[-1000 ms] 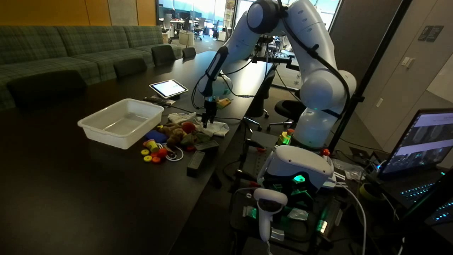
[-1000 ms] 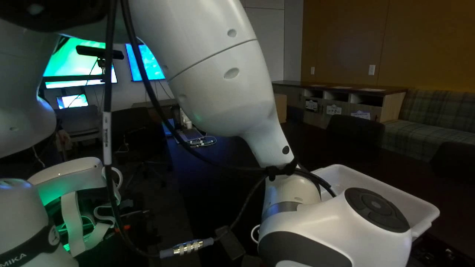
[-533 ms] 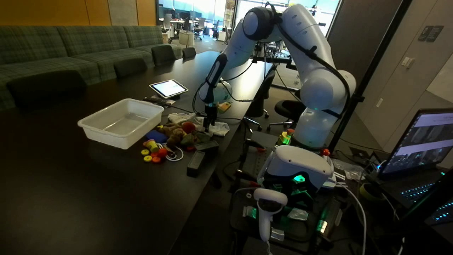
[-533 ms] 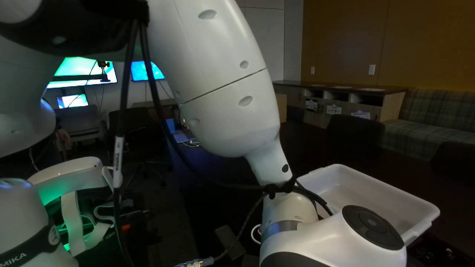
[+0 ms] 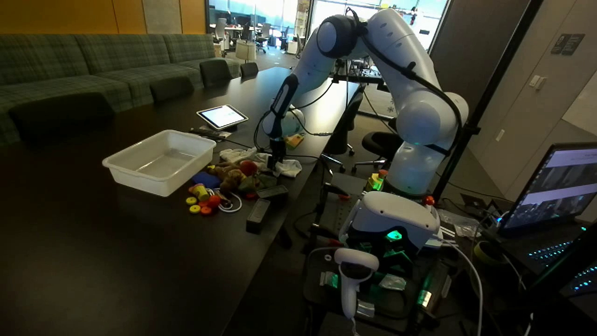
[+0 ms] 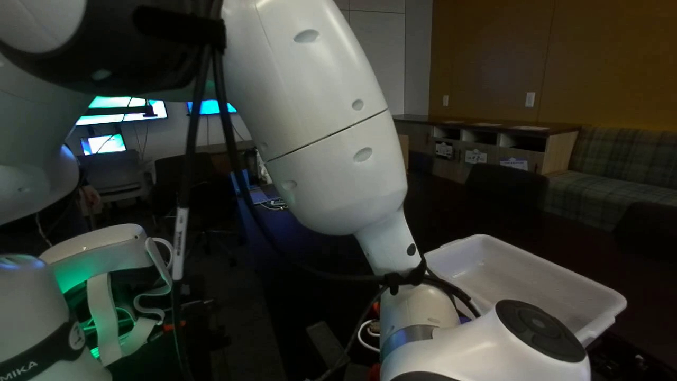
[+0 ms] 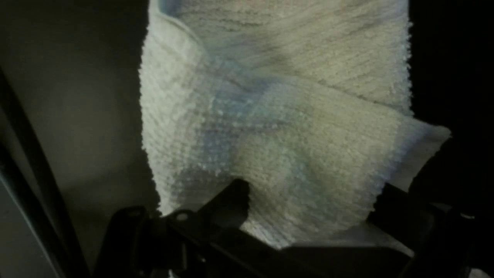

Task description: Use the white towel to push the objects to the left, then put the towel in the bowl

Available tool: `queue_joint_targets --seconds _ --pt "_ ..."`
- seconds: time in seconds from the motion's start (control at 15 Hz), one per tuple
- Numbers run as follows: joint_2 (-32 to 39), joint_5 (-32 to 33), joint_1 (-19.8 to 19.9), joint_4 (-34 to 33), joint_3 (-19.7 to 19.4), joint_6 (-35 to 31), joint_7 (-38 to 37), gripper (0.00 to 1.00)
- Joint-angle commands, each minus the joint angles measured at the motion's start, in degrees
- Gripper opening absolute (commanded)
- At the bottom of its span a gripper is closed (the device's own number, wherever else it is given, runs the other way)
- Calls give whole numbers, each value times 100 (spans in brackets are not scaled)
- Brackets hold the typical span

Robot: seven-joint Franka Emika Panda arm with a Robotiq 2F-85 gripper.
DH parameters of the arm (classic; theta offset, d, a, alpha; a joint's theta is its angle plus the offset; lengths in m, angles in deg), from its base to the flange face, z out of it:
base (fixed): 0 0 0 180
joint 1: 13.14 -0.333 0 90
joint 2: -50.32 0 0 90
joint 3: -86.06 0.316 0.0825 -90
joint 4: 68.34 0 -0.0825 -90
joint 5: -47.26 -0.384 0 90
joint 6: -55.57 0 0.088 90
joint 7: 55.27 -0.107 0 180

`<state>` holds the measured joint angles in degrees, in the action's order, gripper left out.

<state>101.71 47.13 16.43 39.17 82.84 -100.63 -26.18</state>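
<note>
The white towel (image 5: 289,168) lies crumpled on the dark table beside the objects, and its terry folds (image 7: 270,127) fill most of the wrist view. My gripper (image 7: 310,197) points down into the cloth. Its two fingers stand well apart, with a stretch of towel between them; in an exterior view the gripper (image 5: 275,162) covers the towel's middle. The objects form a heap: brown plush (image 5: 231,178), a red ball (image 5: 248,167), a yellow tub (image 5: 199,191), dark blocks (image 5: 258,214). The bowl, a white bin (image 5: 137,182), sits past the heap and looks bare inside.
A tablet (image 5: 222,116) is propped up behind the bin. Just behind the gripper is a yellow item (image 5: 295,141). Dark cables (image 7: 36,162) run close to the towel. The table's edge passes near the dark blocks. In an exterior view the arm (image 6: 328,132) hides the heap's area.
The arm has come down, bringing my gripper lower into the towel. The cloth's folds have shifted slightly around the fingers. The bin and the heap have stayed in place.
</note>
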Motion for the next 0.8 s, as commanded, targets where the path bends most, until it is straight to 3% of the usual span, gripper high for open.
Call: queue_joint_targets --seconds 0.0,0.4,0.53,0.73 --pt "128 202 -34 -85 -90 23 -88 54" --pt "-579 295 283 452 -20 43 283 14" --pt "-973 302 429 741 -31 -61 445 10" --pt "-1656 222 779 1179 73 20 894 14"
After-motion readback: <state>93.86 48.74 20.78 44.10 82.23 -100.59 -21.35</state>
